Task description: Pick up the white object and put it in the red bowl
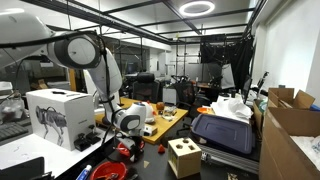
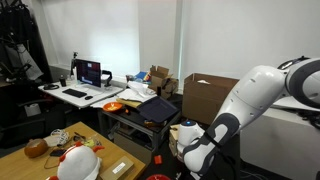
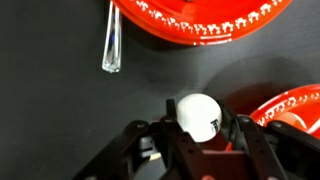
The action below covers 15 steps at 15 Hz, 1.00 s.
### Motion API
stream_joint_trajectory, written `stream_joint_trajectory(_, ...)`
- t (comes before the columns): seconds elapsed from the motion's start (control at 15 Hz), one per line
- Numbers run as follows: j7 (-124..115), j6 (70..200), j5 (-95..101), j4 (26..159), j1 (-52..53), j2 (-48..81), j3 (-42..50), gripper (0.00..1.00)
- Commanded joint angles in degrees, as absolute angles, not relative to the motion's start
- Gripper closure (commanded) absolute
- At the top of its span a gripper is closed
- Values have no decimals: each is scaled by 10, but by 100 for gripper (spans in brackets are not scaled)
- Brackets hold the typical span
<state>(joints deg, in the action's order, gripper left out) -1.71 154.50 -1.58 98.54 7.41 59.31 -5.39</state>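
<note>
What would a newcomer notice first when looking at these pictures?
The big white robot arm dominates both exterior views, bending down in a cluttered lab. In the wrist view, the white object sits clamped in the gripper over a black surface. A red patterned dish fills the top edge, and a second red rim shows at the right.

The robot arm is white and shiny, made of fat round tubes joined end to end. Dark grey rings show where the tubes meet. A flat pale circle sits on one joint and may be a cap. The gripper is black, with two thick fingers built from linked bars.
</note>
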Motion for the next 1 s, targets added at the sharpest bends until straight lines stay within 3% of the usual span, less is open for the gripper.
stream_joint_trajectory(0.0, -21, 1531, -15, 997, 72, 544, -50, 82)
stream_joint_trajectory(0.93, 15, 1509, -32, 909, 63, 565, -120, 82)
